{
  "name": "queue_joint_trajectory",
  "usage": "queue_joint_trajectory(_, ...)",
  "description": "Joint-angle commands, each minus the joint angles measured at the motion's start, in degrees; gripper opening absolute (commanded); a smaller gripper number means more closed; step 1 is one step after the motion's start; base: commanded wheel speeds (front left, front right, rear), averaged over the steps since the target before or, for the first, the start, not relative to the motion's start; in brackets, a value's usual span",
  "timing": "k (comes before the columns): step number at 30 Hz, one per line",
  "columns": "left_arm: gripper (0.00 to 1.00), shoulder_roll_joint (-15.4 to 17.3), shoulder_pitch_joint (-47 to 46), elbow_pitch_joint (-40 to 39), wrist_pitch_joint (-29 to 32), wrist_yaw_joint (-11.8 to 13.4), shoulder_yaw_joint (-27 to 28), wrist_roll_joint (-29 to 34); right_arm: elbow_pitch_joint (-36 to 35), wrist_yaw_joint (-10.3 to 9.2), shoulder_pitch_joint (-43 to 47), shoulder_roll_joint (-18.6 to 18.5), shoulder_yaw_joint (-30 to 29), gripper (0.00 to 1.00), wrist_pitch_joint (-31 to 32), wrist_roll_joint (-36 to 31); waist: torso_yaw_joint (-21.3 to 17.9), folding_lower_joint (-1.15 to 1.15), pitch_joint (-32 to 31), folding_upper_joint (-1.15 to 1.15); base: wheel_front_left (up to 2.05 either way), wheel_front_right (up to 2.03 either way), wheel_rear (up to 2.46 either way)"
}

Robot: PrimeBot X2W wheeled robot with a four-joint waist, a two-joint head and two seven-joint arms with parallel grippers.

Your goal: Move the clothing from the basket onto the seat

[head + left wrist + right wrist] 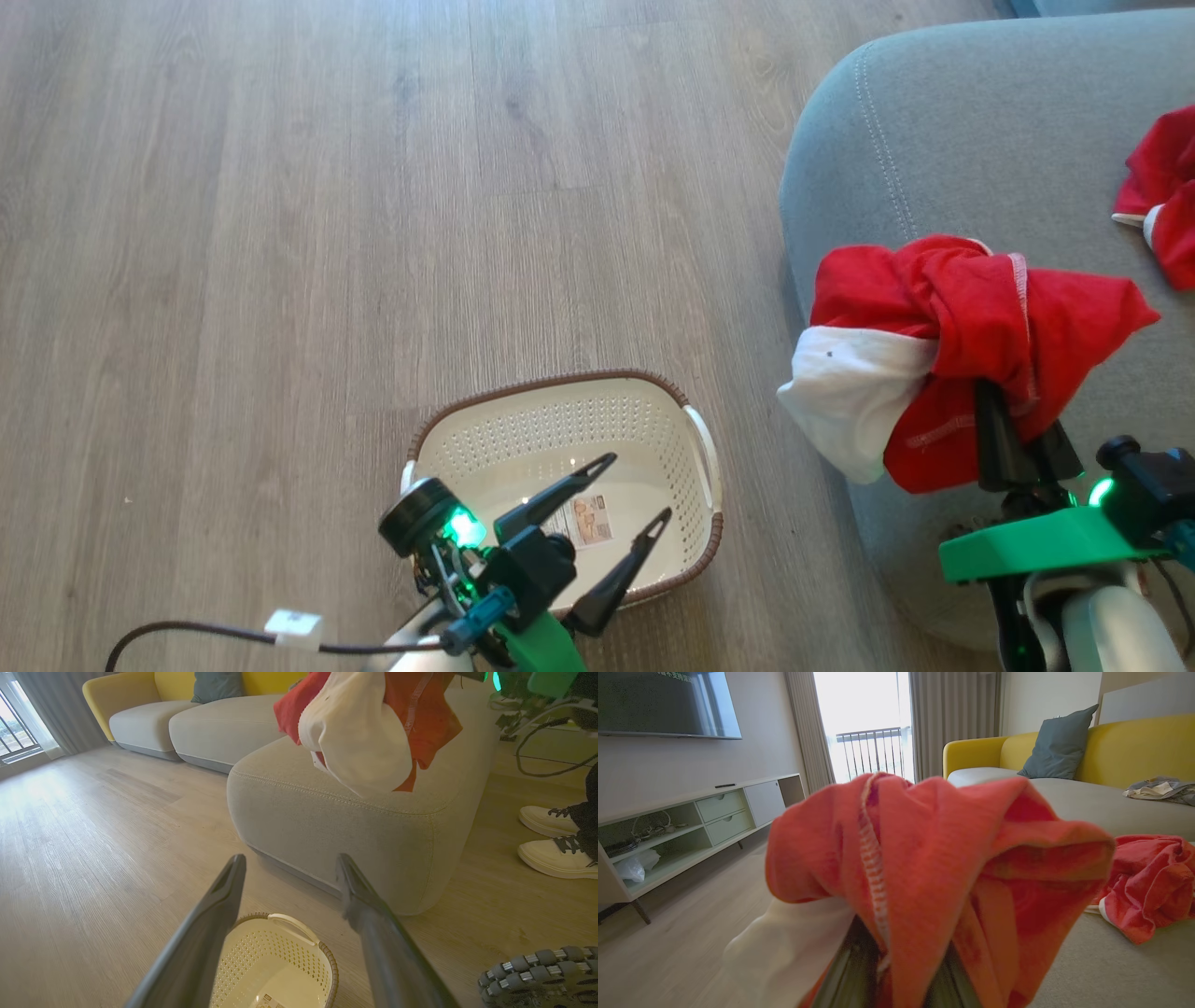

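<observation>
Quick take on the drop-off step. The right fingers (991,429) are pinched narrow on a red garment (971,317), with the tips buried in the cloth, so it's a solid hold. The bundle is at about 4 o'clock in the head view, right over the left edge of the seat (934,140). In the left wrist view it looks like it's hanging clear of the cushion, not resting on it.

The catch is the white panel (854,411). It droops off the bundle's 8 o'clock side, past the cushion edge and out over the floor (280,233). If you let go here, I'd guess that heavy end drags the whole thing off the seat.

What I'd do:
- Carry it further in toward 1 o'clock, until the white part is over grey fabric too.
- Lower it until the cloth slumps onto the cushion, then spread the fingers.
- Back out low and straight, since the stitched hem is draped around the fingers and could snag.

There's plenty of room short of the second red garment (1162,196), which is already lying on the seat at 2 o'clock.

The left fingers (597,467) are spread wide and empty, hovering over the basket (560,411) at 6 o'clock. I can only see the paper label (590,521) in there, so this looks like the last piece.
</observation>
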Motion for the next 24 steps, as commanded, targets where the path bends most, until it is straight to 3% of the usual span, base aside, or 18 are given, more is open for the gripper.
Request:
queue_joint_trajectory(1, 1.0, -0.38, -0.56, -0.99, -0.28, 0.07, 2.86, -0.46, -1.48, -0.01, -1.19, -0.31, 1.01, 0.0, -0.38, -0.25, 0.08, 0.0, 0.06, 0.0, 0.0, 0.0, 0.0)
queue_joint_trajectory(17, 1.0, -0.78, -0.32, -0.24, -0.28, -0.07, 4.69, -1.14, -0.13, -0.01, -1.76, -0.21, 1.05, 0.0, -0.38, -0.95, 0.01, 0.0, 0.74, 0.0, 0.0, 0.0, 0.0)
queue_joint_trajectory(24, 1.0, -1.27, -0.97, -1.01, -0.28, -0.08, 5.7, -1.49, -1.08, -0.01, -2.81, -0.66, 1.37, 0.0, -0.38, -1.38, -2.24, 0.0, 1.19, 0.0, 0.0, 0.0, 0.0)
